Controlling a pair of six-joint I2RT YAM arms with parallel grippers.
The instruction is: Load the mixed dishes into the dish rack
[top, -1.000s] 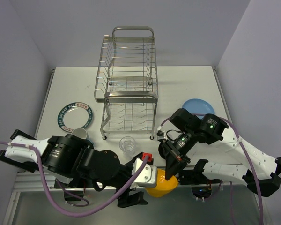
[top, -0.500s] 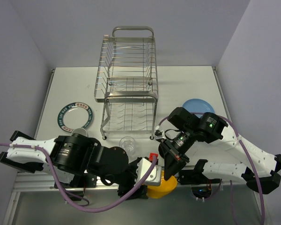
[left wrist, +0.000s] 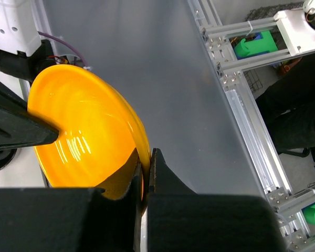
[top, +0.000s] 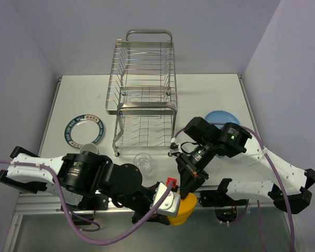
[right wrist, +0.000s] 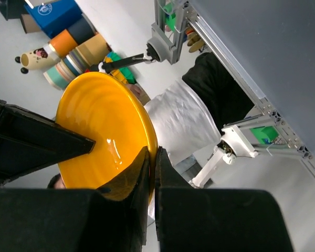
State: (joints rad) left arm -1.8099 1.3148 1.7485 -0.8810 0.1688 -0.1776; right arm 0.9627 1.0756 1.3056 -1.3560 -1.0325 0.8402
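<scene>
**Left gripper (left wrist: pixel 145 168) shuts on the yellow-orange bowl (top: pixel 185 211)**

Open a second ago, its fingers now pinch the bowl's rim. The right gripper (right wrist: pixel 151 157) clamps the same rim from the other side, at the near edge of the table (top: pixel 215 94). White lettering rings the white plate with green patterned rim (top: pixel 84 130) but is too small to read. A clear glass (top: pixel 143 160) stands between the bowl and the dish rack (top: pixel 144 94). The blue plate (top: pixel 222 118) lies to the rack's right.

Bright, even overhead light; top view sharp, soft shadows under dish rack (top: pixel 144 100) on table (top: pixel 210 94). Wrist views: glare streaks on yellow-orange bowl (left wrist: pixel 84 121), black foreground defocused, slight wide-angle stretch at edges.
</scene>
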